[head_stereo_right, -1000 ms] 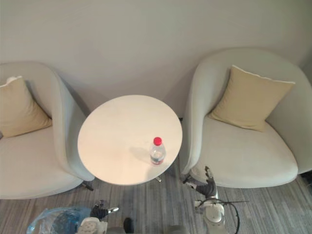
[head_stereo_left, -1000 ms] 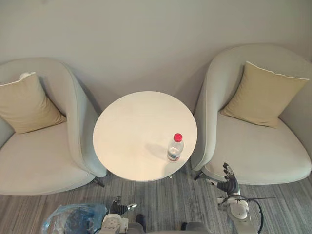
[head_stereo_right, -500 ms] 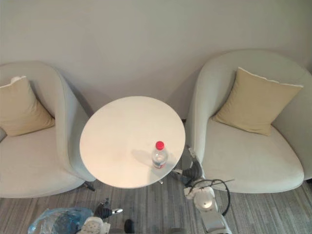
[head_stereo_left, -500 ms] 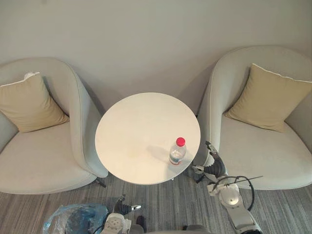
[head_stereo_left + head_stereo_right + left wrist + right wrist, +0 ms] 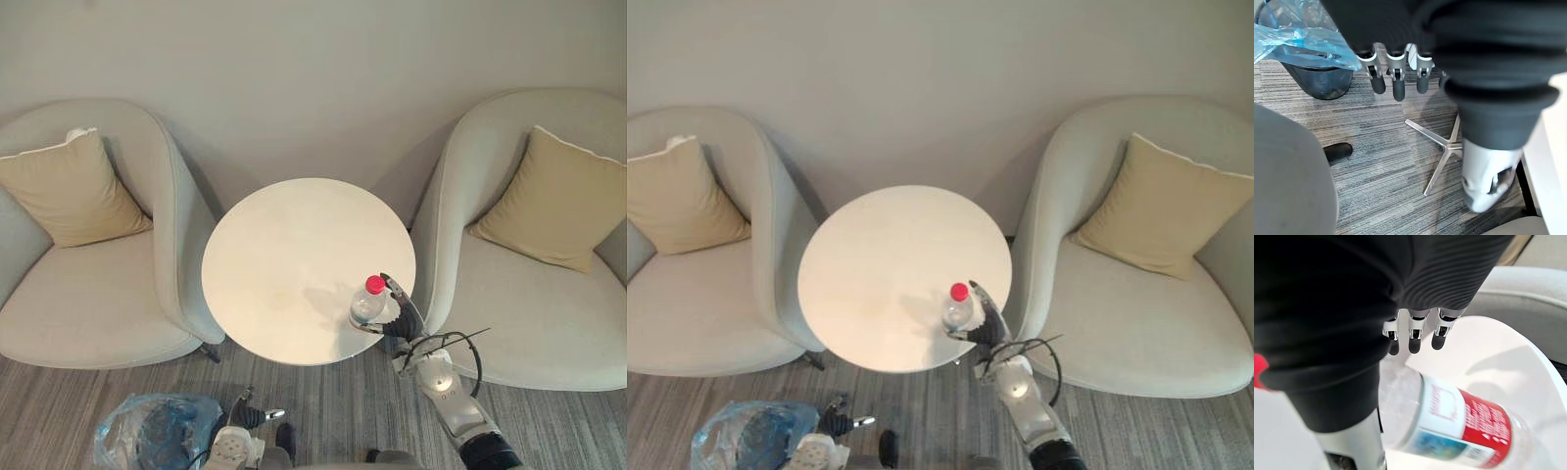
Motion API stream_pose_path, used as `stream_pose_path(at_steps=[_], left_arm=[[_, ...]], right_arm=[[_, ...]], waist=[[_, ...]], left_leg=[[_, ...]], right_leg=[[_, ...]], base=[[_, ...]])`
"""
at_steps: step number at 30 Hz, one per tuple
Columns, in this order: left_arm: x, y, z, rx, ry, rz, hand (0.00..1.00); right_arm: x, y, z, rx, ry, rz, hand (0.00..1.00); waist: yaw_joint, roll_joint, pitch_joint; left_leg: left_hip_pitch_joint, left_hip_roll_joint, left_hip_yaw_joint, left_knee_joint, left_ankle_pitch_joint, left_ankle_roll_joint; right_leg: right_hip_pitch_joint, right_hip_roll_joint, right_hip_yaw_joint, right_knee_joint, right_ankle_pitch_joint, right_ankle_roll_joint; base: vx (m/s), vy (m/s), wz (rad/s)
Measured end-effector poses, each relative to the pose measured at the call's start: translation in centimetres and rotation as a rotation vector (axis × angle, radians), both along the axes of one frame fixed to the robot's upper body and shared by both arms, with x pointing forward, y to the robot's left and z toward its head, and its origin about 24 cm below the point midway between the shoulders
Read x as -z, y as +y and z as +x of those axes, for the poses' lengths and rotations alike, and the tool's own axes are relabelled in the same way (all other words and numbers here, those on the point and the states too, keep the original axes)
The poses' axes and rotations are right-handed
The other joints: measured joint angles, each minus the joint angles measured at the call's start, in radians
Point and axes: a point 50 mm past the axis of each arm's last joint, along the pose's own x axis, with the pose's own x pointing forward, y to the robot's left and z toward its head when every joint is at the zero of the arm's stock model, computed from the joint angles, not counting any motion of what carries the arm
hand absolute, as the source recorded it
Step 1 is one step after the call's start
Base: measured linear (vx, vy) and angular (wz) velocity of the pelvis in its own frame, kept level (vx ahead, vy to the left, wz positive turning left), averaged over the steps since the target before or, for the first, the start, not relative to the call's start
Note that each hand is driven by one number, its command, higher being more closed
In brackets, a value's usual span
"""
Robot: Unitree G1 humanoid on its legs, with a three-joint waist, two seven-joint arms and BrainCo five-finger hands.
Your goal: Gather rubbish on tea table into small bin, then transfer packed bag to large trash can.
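Clear red-capped bottle [image 5: 366,303] stands upright on the tea table [image 5: 279,259] beside my right hand [image 5: 403,317]; blue-bagged bin [image 5: 155,444] by my left hand [image 5: 244,419].

Soft, even light; faint bottle [image 5: 366,302] shadow on pale table [image 5: 284,255].

The right robot hand [image 5: 400,315] has come up from the floor beside the right armchair [image 5: 549,313] to the table [image 5: 284,264] edge, its straight fingers and thumb now flanking the bottle [image 5: 367,302].
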Motion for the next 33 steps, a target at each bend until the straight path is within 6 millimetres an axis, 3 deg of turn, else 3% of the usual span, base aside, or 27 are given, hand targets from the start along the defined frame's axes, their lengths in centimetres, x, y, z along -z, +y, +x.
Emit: stream_pose_path(at_steps=[8,9,19,24,33], left_arm=[[-0.7,-0.3,1.5,0.001,-0.059,-0.013,0.00],[-0.8,-0.3,1.7,-0.003,-0.066,-0.016,0.00],[-1.6,-0.3,2.9,-0.034,-0.122,-0.039,0.00],[-1.7,-0.2,2.9,-0.041,-0.125,-0.040,0.00],[-1.6,-0.2,2.9,-0.038,-0.121,-0.039,0.00]], right_arm=[[-0.8,-0.5,2.6,0.066,-0.028,-0.023,0.00],[-0.9,-0.7,3.0,0.074,-0.027,-0.027,1.00],[-2.4,-2.1,5.1,0.189,-0.057,0.058,1.00],[-1.9,-2.2,4.1,0.197,-0.039,0.090,1.00],[-2.6,-2.9,1.3,0.198,-0.092,0.131,1.00]], waist=[[0.020,0.027,0.071],[0.022,0.027,0.079],[0.044,0.034,0.134],[0.043,0.032,0.140],[0.035,0.030,0.138]], left_leg=[[-0.065,0.002,-0.005,0.026,0.006,-0.002],[-0.071,0.002,-0.006,0.032,0.006,-0.002],[-0.135,-0.001,-0.025,0.086,0.001,-0.004],[-0.137,-0.001,-0.025,0.089,-0.001,-0.005],[-0.109,0.000,-0.014,0.083,-0.003,-0.005]], right_leg=[[-0.065,-0.005,-0.008,0.041,-0.002,-0.002],[-0.072,-0.006,-0.008,0.048,-0.003,-0.003],[-0.120,-0.018,-0.018,0.092,-0.014,-0.003],[-0.122,-0.018,-0.016,0.095,-0.015,-0.002],[-0.105,-0.018,-0.001,0.094,-0.016,0.000]], base=[[-0.04,0.000,0.04],[-0.03,-0.003,0.07],[-0.02,-0.003,0.05],[0.00,0.000,0.00],[0.00,-0.005,-0.04]])
